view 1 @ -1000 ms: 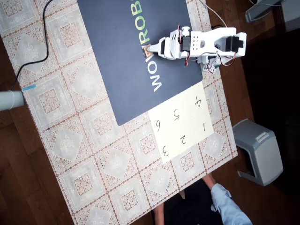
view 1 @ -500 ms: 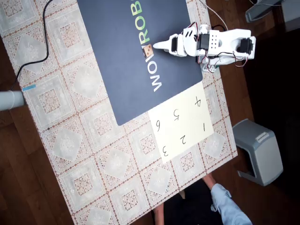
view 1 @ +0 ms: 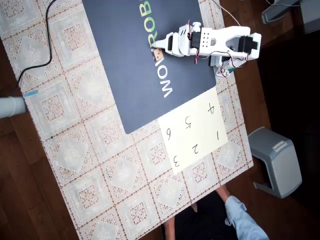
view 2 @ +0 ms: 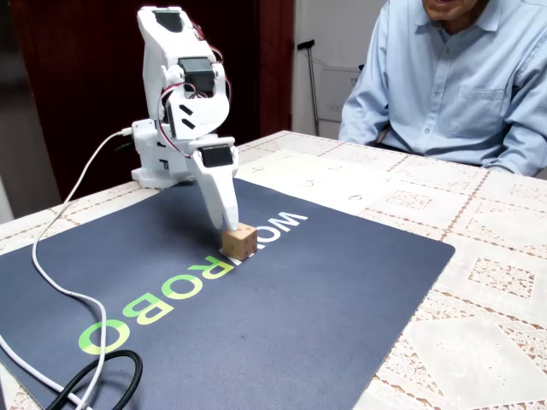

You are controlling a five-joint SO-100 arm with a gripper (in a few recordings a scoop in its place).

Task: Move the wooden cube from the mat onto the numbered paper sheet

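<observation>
Change: white two-finger gripper (view 1: 156, 46) has swung back over the lettering since the earlier frame, tip now at the cube | Item: small light-brown wooden cube (view 2: 239, 241), on dark navy rectangular mat (view 2: 342, 290), touching the fingertip | Pincer: grip state cannot be told | Cream numbered paper sheet (view 1: 195, 131): well apart, bare.
</observation>
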